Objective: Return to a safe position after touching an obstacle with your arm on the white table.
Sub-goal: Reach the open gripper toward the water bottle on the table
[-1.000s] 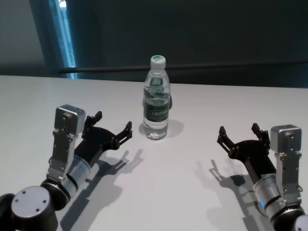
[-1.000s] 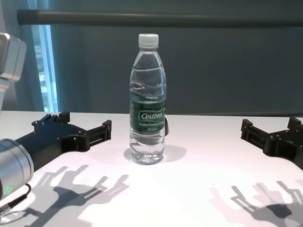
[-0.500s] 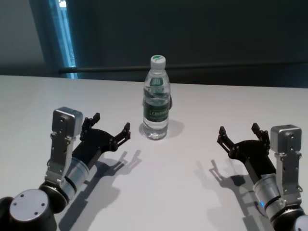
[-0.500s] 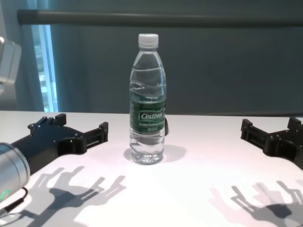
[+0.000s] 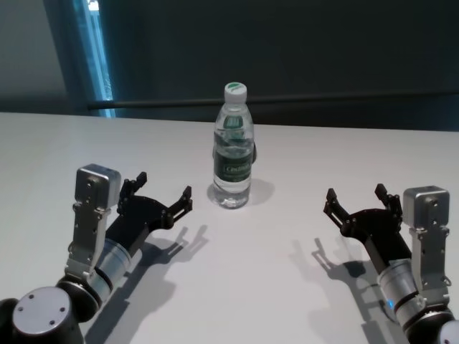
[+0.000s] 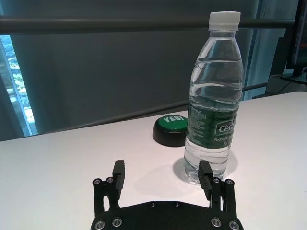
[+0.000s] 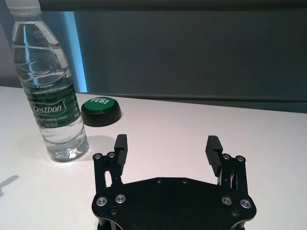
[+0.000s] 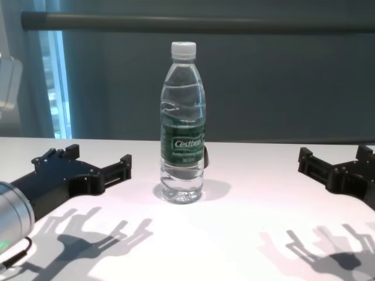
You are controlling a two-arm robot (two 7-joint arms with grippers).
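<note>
Nearest the robot, the left gripper (image 5: 163, 200) hovers low over the white table (image 5: 244, 287) with its fingers spread apart and nothing between them; its tips point at the bottle (image 5: 233, 147) from just beside it, with a clear gap showing. The right gripper (image 5: 360, 203) sits off to the right, well apart from the bottle, fingers likewise apart and empty.

The bottle stands upright near the table's middle, cap on, and looks nearly full of water. I judge it fairly heavy at the base but tall and narrow, so a sideways nudge high up could tip it; its thin clear wall would give under a squeeze and is probably slick (the labelled waist would be the surest place to hold, were holding wanted).

Just behind the bottle lies a low black puck with a green top (image 6: 172, 129). The table is smooth, bare and glossy, throwing hard shadows. Beyond its far edge run a dark rail (image 8: 199, 22) and a dim wall.
</note>
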